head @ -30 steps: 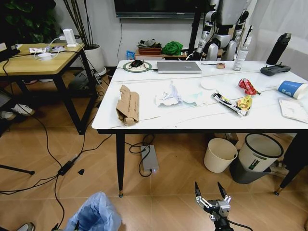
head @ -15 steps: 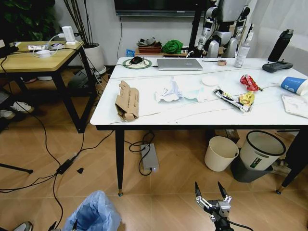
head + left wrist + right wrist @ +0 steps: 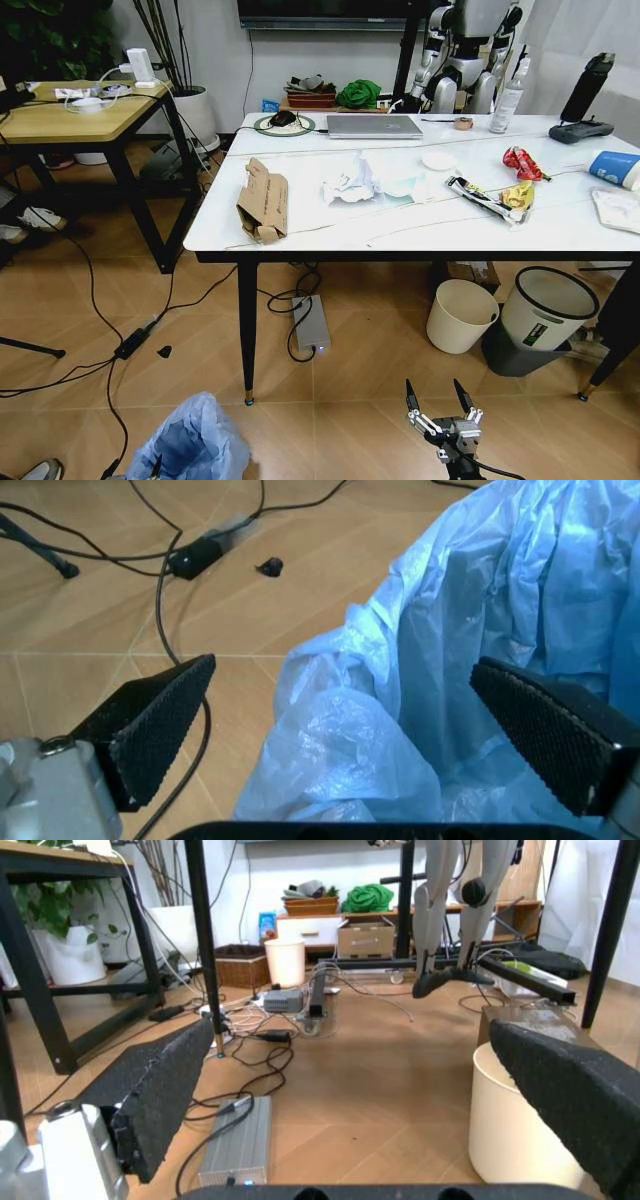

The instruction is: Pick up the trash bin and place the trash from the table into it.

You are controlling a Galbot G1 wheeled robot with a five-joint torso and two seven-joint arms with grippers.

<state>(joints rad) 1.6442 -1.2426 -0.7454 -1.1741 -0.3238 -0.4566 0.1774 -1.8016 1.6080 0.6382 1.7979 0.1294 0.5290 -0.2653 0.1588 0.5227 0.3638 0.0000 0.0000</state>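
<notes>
Left wrist view had my left gripper (image 3: 350, 727) with jaws wide apart straddling the trash bin (image 3: 480, 667), and I feared pinching only slippery bag; right gripper (image 3: 440, 412) hung open.

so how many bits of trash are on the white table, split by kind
cardboard: 1, torn brown piece
paper: 1, crumpled white paper
wrappers: 3, red wrapper, yellow wrapper, black-silver wrapper
packets: 1, flat white packet
cups: 1, blue-and-white paper cup
lids: 1, round white lid
total: 8
</notes>
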